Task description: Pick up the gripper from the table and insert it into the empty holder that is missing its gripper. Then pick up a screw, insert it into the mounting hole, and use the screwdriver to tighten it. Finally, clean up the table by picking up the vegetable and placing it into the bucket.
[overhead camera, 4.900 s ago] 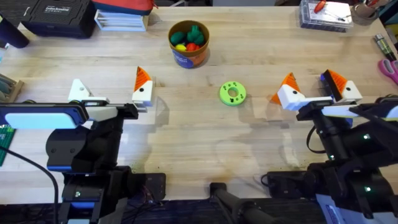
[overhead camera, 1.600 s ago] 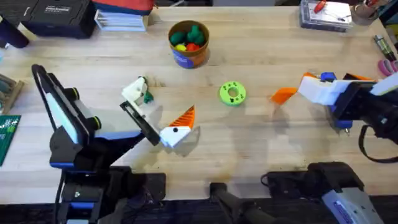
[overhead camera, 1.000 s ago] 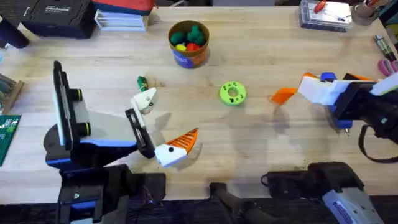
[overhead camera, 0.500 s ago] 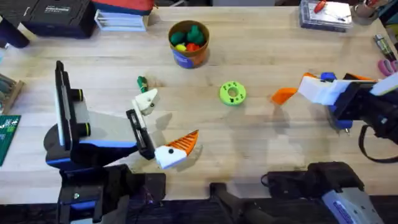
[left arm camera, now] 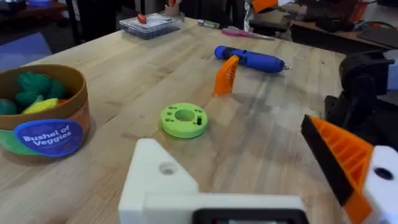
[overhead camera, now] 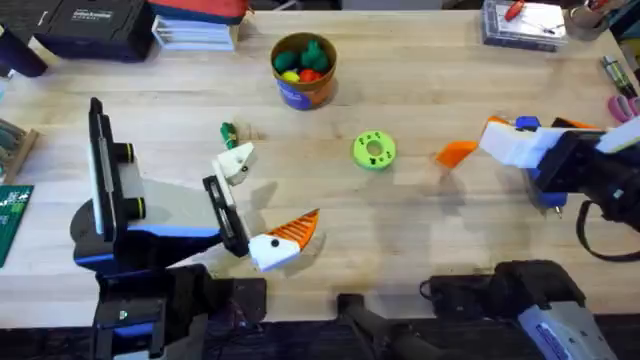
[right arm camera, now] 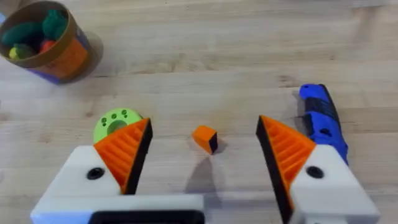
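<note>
The loose gripper point(overhead camera: 455, 153), an orange ribbed wedge, stands on the table; it also shows as the loose gripper point(left arm camera: 227, 74) and the loose gripper point(right arm camera: 205, 138). My right gripper point(overhead camera: 490, 140) is open just right of it, fingers either side of its line point(right arm camera: 204, 123). The blue screwdriver point(overhead camera: 527, 124) lies partly under that arm. My left gripper point(overhead camera: 275, 188) is open; one finger is a bare white holder point(left arm camera: 161, 180) with a hole, the other carries an orange pad point(left arm camera: 339, 158). The green vegetable point(overhead camera: 228, 132) lies just beyond it. The bucket point(overhead camera: 304, 68) holds toy vegetables. The screw stands in the green disc.
A green disc with holes point(overhead camera: 375, 150) sits mid-table between the arms. A black case point(overhead camera: 95, 25) and stacked boxes point(overhead camera: 195, 32) line the far left edge; a clear parts box point(overhead camera: 522, 22) and scissors point(overhead camera: 625, 110) sit at the far right.
Nothing has moved in the last second. Before that, my left gripper swung back toward its base, leaving the vegetable lying uncovered, and my right gripper turned to face the orange wedge.
</note>
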`<state>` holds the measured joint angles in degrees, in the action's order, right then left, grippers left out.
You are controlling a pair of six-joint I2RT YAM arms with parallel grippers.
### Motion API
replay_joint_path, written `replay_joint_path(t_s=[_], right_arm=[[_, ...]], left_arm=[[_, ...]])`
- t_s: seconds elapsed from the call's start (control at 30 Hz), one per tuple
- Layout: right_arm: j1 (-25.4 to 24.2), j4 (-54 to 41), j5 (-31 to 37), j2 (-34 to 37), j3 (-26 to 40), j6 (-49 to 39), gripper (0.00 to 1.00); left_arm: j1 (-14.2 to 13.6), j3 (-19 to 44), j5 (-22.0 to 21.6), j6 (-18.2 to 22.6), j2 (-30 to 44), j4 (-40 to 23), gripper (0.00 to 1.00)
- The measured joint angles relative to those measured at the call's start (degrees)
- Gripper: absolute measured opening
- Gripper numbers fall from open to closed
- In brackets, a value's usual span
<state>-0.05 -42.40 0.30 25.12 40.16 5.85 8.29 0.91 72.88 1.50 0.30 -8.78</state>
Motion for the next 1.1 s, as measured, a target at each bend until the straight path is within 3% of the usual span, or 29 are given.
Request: replay_joint_path(t_s=[0.23, 0.47, 0.6, 0.9, 1.1], right_arm=[[0.0, -0.8, -3.4, 4.6, 0.7, -4.0, 0.993], [1.0, -9.9, -5.6, 24.1, 12.5, -14.2, 0.992], [1.0, -11.9, -3.2, 34.4, 17.4, -17.7, 0.994], [1.0, -13.0, 0.1, 47.3, 17.9, -23.4, 0.986], [2.2, -13.4, 0.5, 52.7, 17.9, -29.1, 0.852]], left_arm=[[0.0, 0.0, 0.0, 0.0, 0.0, 0.0, 0.985], [0.0, 0.0, 0.0, 0.0, 0.0, 0.0, 0.985], [0.0, 0.0, 0.0, 0.0, 0.0, 0.0, 0.985], [0.0, 0.0, 0.0, 0.0, 0.0, 0.0, 0.985], [0.0, 0.0, 0.0, 0.0, 0.0, 0.0, 0.985]])
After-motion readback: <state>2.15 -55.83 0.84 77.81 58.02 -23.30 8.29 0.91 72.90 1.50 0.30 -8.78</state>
